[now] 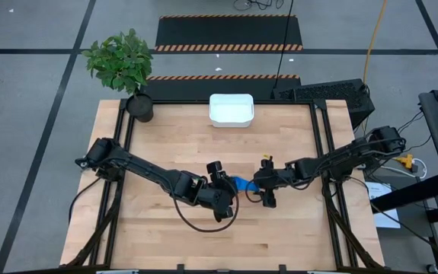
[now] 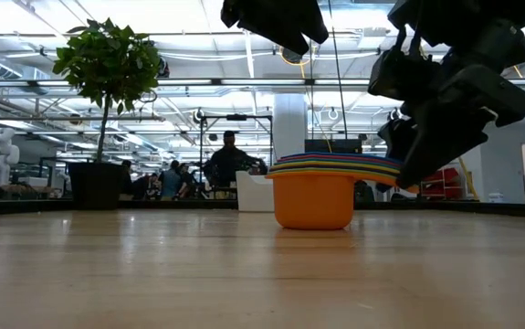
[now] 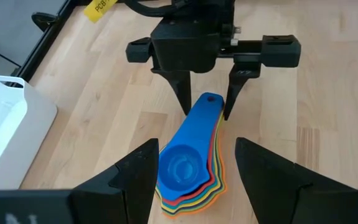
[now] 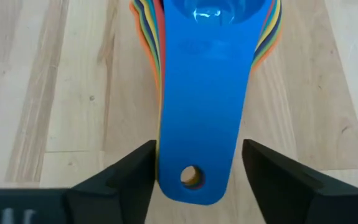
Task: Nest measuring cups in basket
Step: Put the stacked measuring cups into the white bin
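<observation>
Right wrist view shows the nested measuring cups (image 4: 200, 93) on the wooden table (image 4: 48, 93), the flat blue handle between the open fingers of the right gripper (image 4: 197, 171). Glossy round bowls lie well below the open left gripper (image 3: 194, 171) fingers. The white basket (image 1: 231, 109) stands well apart.

Cups (image 1: 239, 183) below left gripper (image 1: 220, 176), hemmed by right gripper (image 1: 267, 185); bare table (image 1: 279, 129) toward basket (image 1: 231, 109); plant (image 1: 121, 62) at corner.

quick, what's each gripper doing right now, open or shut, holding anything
Left gripper: open, fingers high above the stacked measuring cups, not gripping.
Right gripper: open, fingers straddling the stack's handle end, nothing held.
</observation>
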`<control>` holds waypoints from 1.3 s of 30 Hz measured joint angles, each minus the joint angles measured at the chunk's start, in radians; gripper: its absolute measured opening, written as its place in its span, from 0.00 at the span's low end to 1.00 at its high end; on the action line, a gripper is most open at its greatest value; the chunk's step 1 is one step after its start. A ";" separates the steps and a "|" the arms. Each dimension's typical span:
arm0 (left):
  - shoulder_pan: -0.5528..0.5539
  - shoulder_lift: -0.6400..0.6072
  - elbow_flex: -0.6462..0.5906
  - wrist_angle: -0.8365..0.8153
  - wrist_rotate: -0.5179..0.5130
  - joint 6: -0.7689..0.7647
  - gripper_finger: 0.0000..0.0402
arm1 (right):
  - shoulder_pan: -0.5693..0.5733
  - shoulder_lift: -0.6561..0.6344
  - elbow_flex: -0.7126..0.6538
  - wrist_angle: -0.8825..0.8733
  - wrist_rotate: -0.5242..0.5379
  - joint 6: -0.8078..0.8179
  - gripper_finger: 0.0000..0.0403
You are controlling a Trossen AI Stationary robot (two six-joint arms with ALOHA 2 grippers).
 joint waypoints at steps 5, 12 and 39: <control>0.000 0.000 0.000 0.000 0.000 0.002 0.53 | 0.000 0.000 0.000 0.000 0.000 0.000 0.48; 0.000 0.000 0.000 0.000 0.000 0.002 0.53 | 0.000 0.002 0.000 -0.001 0.002 -0.005 0.39; 0.000 0.000 0.000 0.000 0.001 0.001 0.53 | 0.071 0.063 0.000 0.055 0.136 -0.116 0.49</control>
